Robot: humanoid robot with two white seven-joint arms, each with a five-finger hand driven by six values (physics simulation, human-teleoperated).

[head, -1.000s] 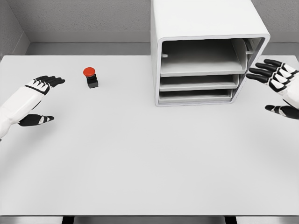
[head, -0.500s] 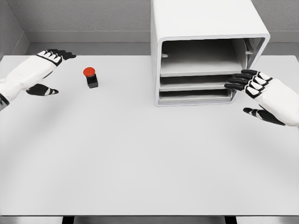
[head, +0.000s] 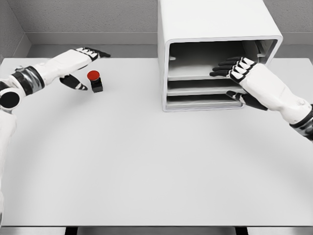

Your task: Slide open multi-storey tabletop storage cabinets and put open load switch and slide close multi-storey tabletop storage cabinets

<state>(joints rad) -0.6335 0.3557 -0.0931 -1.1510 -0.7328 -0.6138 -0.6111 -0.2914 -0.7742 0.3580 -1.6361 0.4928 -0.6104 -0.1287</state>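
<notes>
Switch (head: 96, 81) with a red mushroom cap on a small black base stands upright on the white table (head: 146, 166), toward the far left part of the surface and well apart from the cabinet. Just beside it, the left hand (head: 80, 63) hovers with its black fingers stretched flat over and past the switch and its thumb hanging down on the near left of the red cap; the hand is spread and grips nothing, and whether the thumb touches the switch cannot be told. The left arm comes in from the left edge, white forearm angled up toward the back of the table.

Across the table, the white storage cabinet (head: 215, 29) sits at the far right, its front open to the camera and showing three stacked trays, a tall upper bay above two shallow lower ones. The right hand (head: 244, 78) reaches into the cabinet's front at the right side, fingers extended and slightly splayed over the front lip of the upper tray (head: 205, 77), thumb lower down against the level of the middle tray. The fingers are not closed round anything. The right arm enters from the right edge. A grey wall (head: 88, 19) runs behind the table.
</notes>
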